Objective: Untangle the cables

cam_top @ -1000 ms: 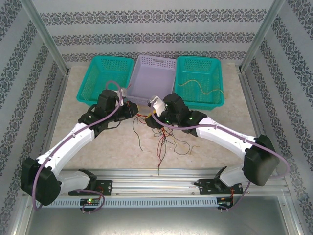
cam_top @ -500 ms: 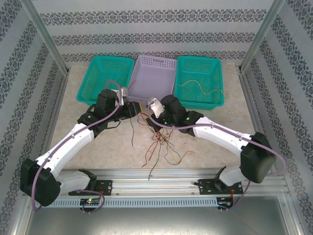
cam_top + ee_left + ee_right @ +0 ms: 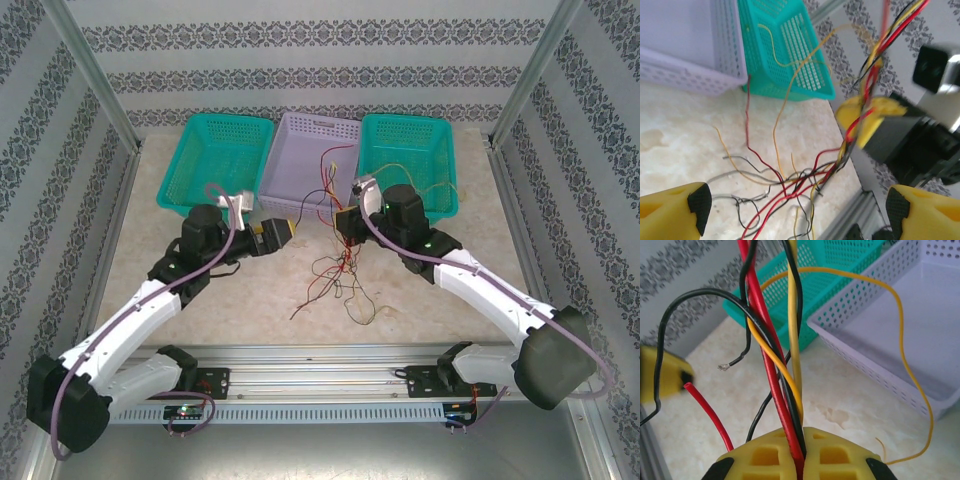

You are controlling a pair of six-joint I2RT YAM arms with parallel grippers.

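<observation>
On the marbled table (image 3: pixel 210 300), a lavender basket (image 3: pixel 300 160) sits between two teal baskets (image 3: pixel 215 165) at the far edge. The right gripper (image 3: pixel 346 222) is clamped tight on a bundle of the cables (image 3: pixel 338 272), lifting red, yellow and black strands whose loose ends trail on the table between the arms. The left gripper (image 3: pixel 286 229) gapes wide, holding nothing, near the bundle.
</observation>
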